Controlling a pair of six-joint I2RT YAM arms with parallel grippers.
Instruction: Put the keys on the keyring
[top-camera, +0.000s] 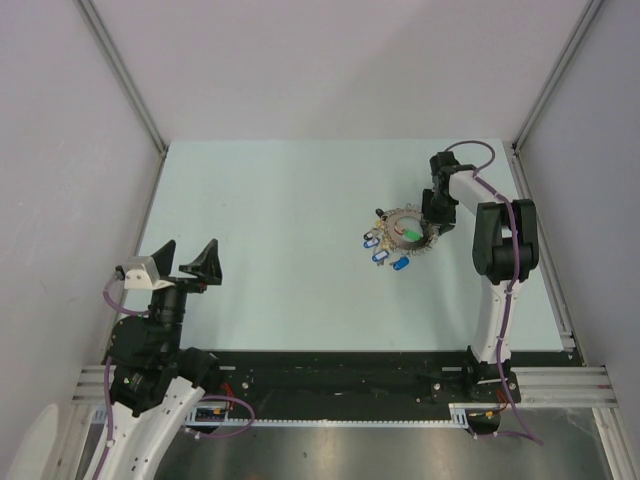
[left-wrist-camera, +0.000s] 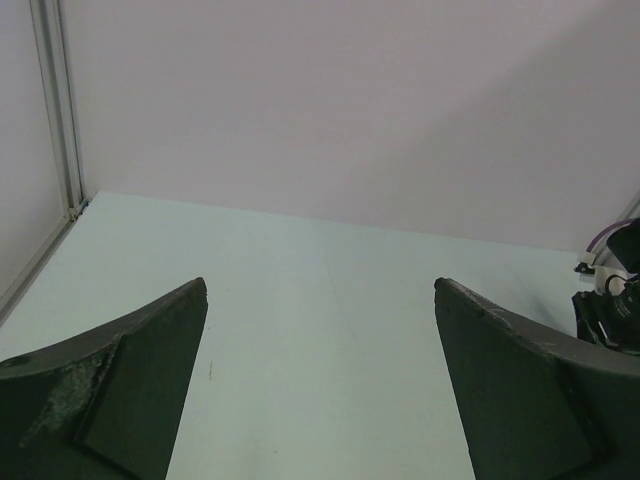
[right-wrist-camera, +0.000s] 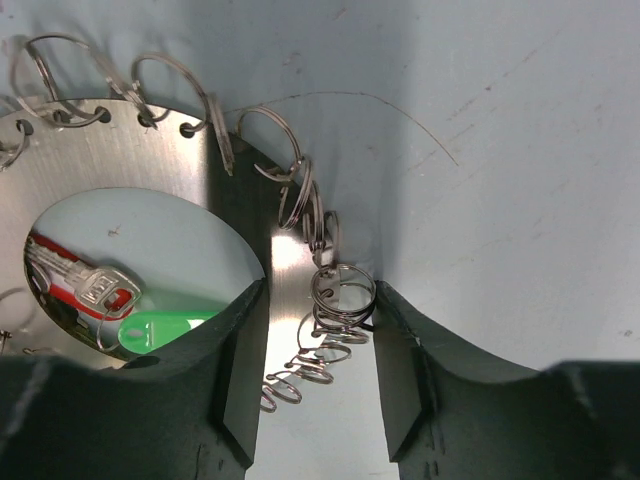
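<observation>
On the pale blue table (top-camera: 260, 230), seen from above, the keyring (top-camera: 397, 219) lies flat on the right side, far from the arm bases. It is round, so it points no special way. Inside its wide hole lies a green key (top-camera: 410, 233), a bit slanted. Three blue keys (top-camera: 381, 256) lie on the table just beside the ring's near left edge. The right gripper (top-camera: 437, 212) is at the ring's far right edge. The left gripper (top-camera: 185, 262) is well apart on the left, held up with its jaws wide open and nothing in them.

From the left wrist, the left gripper (left-wrist-camera: 320, 290) shows two dark fingers (left-wrist-camera: 130, 380) far apart, with only table between them.

From the right wrist, the right gripper (right-wrist-camera: 320, 300) stands over the keyring's (right-wrist-camera: 130, 160) rim. Its jaws are partway open. One finger is on the hole side and the other is outside, with the rim and some small wire rings (right-wrist-camera: 297, 190) between them. I cannot tell if they squeeze the rim. In the hole lie the green key (right-wrist-camera: 165, 328), its long way going across, and a silver key (right-wrist-camera: 95, 285) on something red, slanting down to the right.
</observation>
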